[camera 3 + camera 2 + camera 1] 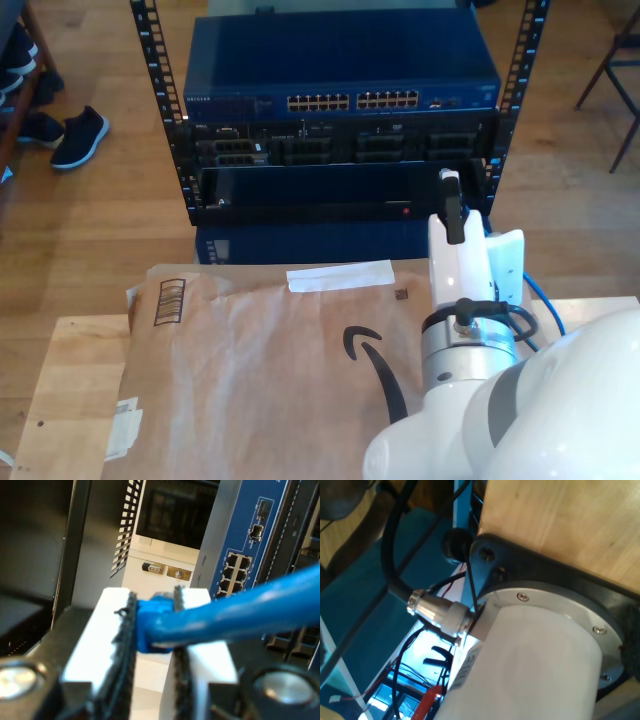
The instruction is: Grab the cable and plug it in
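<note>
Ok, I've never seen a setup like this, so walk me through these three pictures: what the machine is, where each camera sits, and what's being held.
I am a pair of robot arms with clamps at their ends. The exterior view looks down over a wooden table covered with brown wrapping paper, toward a blue network switch in a rack; a white arm reaches toward it. The second wrist view rides on my second gripper, which pinches the blue cable near its end, facing the ports. The first wrist view looks at an arm's base bolted to the table.

My second gripper [155, 630] clamped on the blue cable [240, 615], white fingers [102, 625] close together, white arm [470, 330] reaching toward the exterior view's right
</note>
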Robot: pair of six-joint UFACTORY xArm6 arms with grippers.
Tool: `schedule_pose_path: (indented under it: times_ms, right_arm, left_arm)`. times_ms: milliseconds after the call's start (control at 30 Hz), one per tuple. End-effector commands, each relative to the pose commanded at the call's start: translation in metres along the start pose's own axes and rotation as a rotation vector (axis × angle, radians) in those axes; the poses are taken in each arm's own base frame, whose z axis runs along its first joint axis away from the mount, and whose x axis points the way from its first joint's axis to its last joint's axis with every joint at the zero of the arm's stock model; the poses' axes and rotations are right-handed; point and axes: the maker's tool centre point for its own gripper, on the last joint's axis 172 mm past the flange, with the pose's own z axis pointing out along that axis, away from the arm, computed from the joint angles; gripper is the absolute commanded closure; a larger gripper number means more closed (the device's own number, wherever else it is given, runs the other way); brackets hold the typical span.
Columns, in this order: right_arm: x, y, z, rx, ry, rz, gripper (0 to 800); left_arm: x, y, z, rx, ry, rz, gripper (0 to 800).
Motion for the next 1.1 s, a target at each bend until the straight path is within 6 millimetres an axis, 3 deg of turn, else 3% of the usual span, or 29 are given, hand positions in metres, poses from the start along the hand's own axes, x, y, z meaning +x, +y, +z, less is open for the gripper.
schedule_pose_path:
  times_ms: [367,567,700,767,867,1100]
  right_arm:
    - [-0.002,-0.002,0.004,0.001,0.013,0.013,799]
    - [0.001,-0.005,0.007,-0.002,0.032,0.031,799]
    - [-0.013,-0.008,0.018,0.007,0.035,0.046,799]
    - [-0.020,-0.012,0.022,0.017,0.031,0.054,799]
    - [-0.027,-0.005,0.025,0.008,0.026,0.043,799]
    - [-0.042,0.015,0.033,-0.054,-0.008,-0.019,800]
  left_arm:
    - [-0.005,-0.009,0.015,-0.063,-0.037,0.122,1]
    - [0.008,-0.003,0.044,-0.118,0.009,0.137,1]
    - [0.012,-0.001,0.049,-0.129,0.021,0.132,1]
    - [0.009,0.003,0.061,-0.129,0.017,0.139,0]
    - [0.026,0.017,0.070,-0.158,0.097,0.140,0]
    - [0.025,0.016,0.070,-0.160,0.094,0.137,0]
